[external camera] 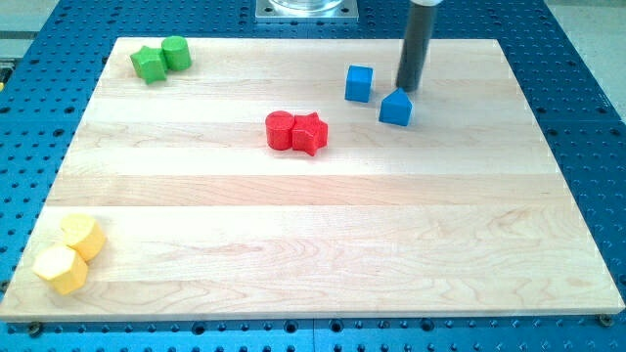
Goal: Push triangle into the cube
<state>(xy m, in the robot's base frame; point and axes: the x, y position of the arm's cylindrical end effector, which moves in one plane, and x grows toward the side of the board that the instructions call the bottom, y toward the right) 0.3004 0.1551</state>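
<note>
A blue triangle block [396, 108] lies on the wooden board [313, 225] at the view's upper right. A blue cube [359, 83] sits a short way to its upper left, with a gap between them. My tip [407, 89] rests on the board just above the triangle's top edge, slightly to its right, and to the right of the cube. The dark rod rises straight out of the view's top.
A red cylinder [280, 130] and a red star [310, 133] touch near the board's middle. A green star [149, 64] and a green cylinder [176, 53] sit at the upper left. Two yellow hexagonal blocks [70, 253] lie at the lower left corner.
</note>
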